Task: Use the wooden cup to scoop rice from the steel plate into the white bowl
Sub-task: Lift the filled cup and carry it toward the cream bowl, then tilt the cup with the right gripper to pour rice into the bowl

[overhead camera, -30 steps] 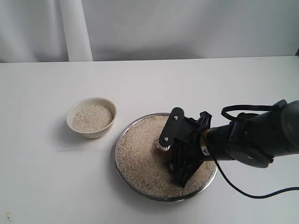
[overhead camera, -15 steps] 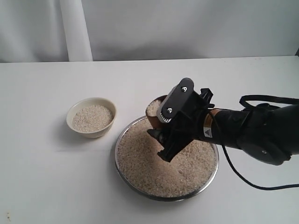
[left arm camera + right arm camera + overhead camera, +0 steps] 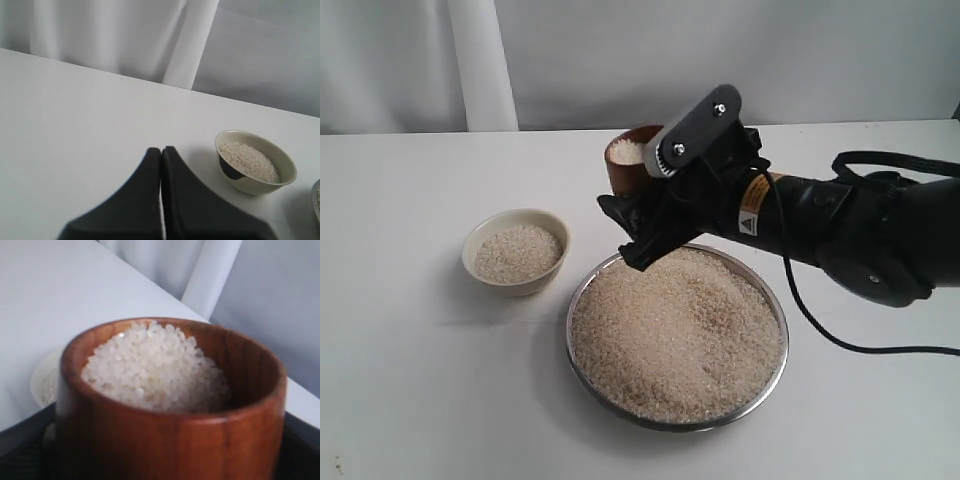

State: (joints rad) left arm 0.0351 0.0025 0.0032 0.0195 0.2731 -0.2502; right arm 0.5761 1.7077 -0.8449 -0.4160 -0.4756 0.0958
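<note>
Rice (image 3: 155, 365), pale uncooked grains, fills your small reddish-brown wooden cup (image 3: 623, 168), which is upright at upper centre of the exterior frame. Your right gripper (image 3: 652, 188) clamps it, its arm stretching in from the right edge over the wide shiny steel plate (image 3: 570, 330). Left of the plate sits the cream-white ceramic bowl (image 3: 535, 283). Your left gripper (image 3: 161, 155) is pressed closed and holds nothing.

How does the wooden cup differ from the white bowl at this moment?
The wooden cup is reddish-brown and narrow; the white bowl is cream and wider. The cup is held in the air by the right gripper; the bowl stands on the table. Both hold rice.
</note>
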